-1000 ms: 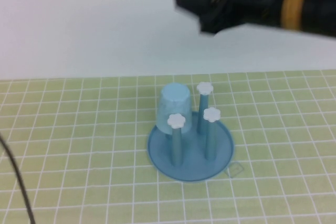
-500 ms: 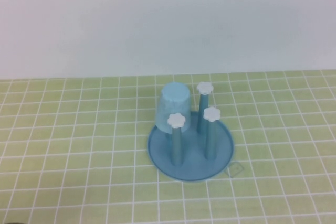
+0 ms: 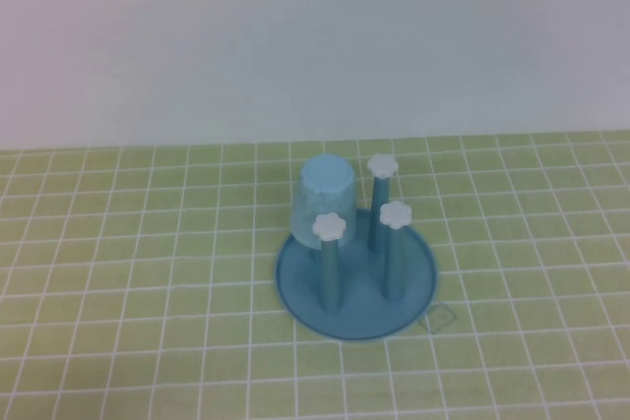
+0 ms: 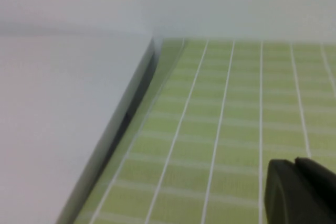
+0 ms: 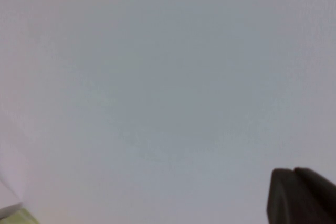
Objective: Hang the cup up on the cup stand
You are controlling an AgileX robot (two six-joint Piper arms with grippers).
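Near the middle of the green grid-lined mat (image 3: 118,272) in the high view stands the round blue plastic cup stand (image 3: 355,282); the small light blue plastic cup (image 3: 324,204) sits upside down over its rear-left peg, beside three white flower-shaped caps (image 3: 395,213); neither arm appears. Seen from the left wrist, the left gripper (image 4: 300,191) hovers over the mat's edge, fingers pressed together. Seen from the right wrist, the right gripper (image 5: 300,198) faces a plain white wall (image 5: 157,77), fingers pressed together, holding nothing.

Cup (image 3: 326,198): light blue. Cup stand (image 3: 355,287): darker blue dish + pegs, white flower caps. Bench (image 3: 148,282): yellow-green w/ white grid. Wall (image 3: 295,36): plain white. Left pincer (image 4: 300,191) & right pincer (image 5: 300,195): black.
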